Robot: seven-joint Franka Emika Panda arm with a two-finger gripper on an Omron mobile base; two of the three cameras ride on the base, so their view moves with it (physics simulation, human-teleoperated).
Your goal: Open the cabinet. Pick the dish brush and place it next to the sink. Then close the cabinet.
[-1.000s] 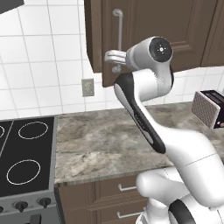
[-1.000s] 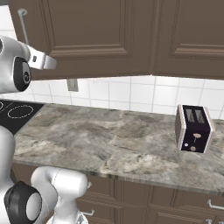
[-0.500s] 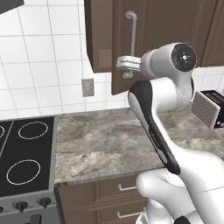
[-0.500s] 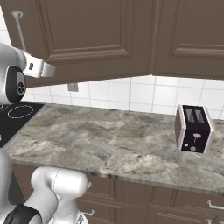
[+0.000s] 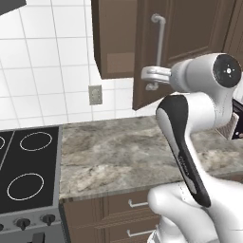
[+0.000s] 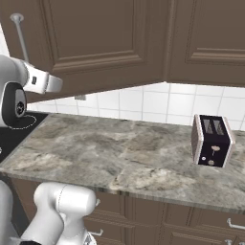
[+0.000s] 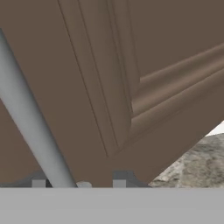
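Left base view: a grey mottled stone surface (image 5: 123, 147) is running across the middle of the frame, with a black stovetop (image 5: 26, 173) sitting at lower left and white wall tiles (image 5: 45, 71) carrying an outlet (image 5: 95, 95) behind it. Drawers (image 5: 118, 216) are showing below the surface edge. At upper centre the cabinet (image 5: 190, 42) door is standing swung partly out from the dark box behind it, and its silver handle (image 5: 159, 47) is running down to the gripper (image 5: 151, 79), which is reaching in from the right and closing around the bar's lower end. A toaster (image 5: 236, 124) is peeking out at the right edge behind the arm.

Right base view: the same surface (image 6: 119, 153) is filling the middle, the toaster (image 6: 212, 140) standing upright at right on it. The cabinet (image 6: 100, 43) door panel is looming across the top, with the handle (image 6: 21, 40) at upper left.

Hand view: the handle (image 7: 30, 118) is slanting down between the two finger tips (image 7: 38, 183) at the bottom, the door panel (image 7: 131, 78) lying close behind, and the surface (image 7: 197, 162) is showing at lower right. Inside of the cabinet shows only as a narrow strip in the left base view.
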